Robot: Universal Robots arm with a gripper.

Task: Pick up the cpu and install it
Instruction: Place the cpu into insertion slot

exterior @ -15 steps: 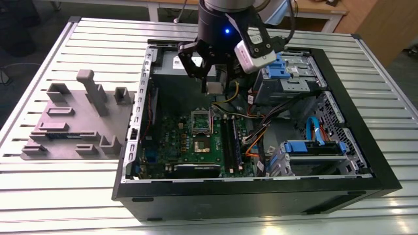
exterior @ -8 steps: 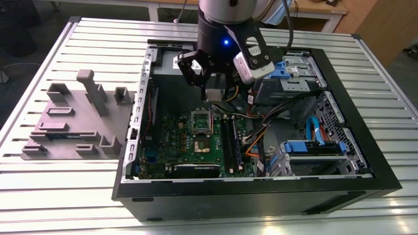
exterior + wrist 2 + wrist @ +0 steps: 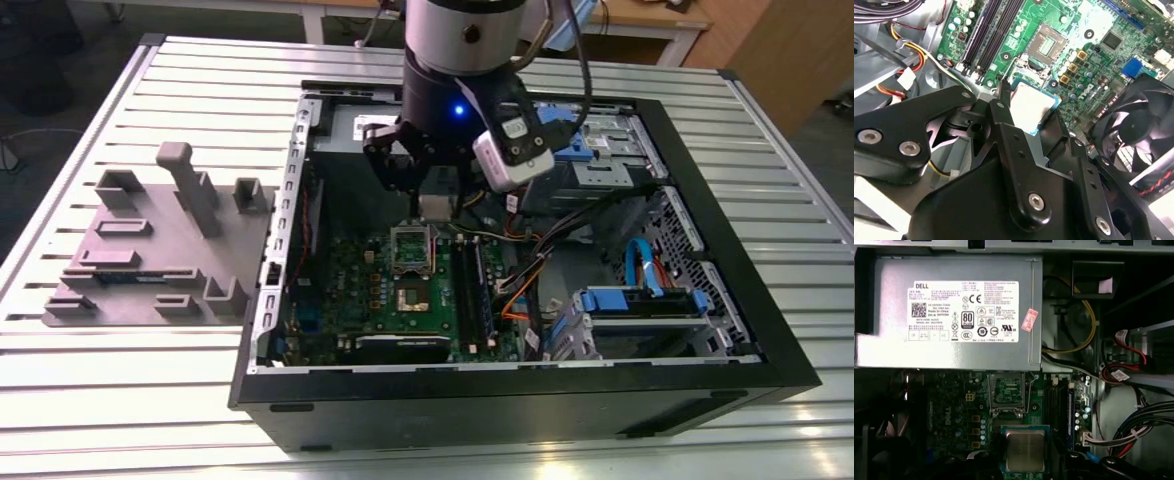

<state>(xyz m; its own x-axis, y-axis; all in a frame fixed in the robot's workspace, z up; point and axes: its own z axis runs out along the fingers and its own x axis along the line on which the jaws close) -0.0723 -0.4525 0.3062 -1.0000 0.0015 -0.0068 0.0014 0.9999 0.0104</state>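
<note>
- The gripper (image 3: 1029,107) is seen clamped on the cpu (image 3: 1025,450). The chip is pinched by two opposite edges between the black fingers (image 3: 1002,95), and its silver top is left uncovered.
- The cpu is held in the air inside the open computer case (image 3: 534,400), just under the gripper body, and is not yet seated.
- Below the gripper and close by, the empty socket (image 3: 1046,44) is found on the green board (image 3: 414,310), with the hinged metal frame (image 3: 1006,396) apparently swung open.
- Farther out lie the grey box with the white label (image 3: 949,310) and a black fan (image 3: 1136,130).
- The chip is judged light, stiff and smooth, so it is easily tilted or slipped. Its underside is judged fragile, so only the rim edges should be gripped.
</note>
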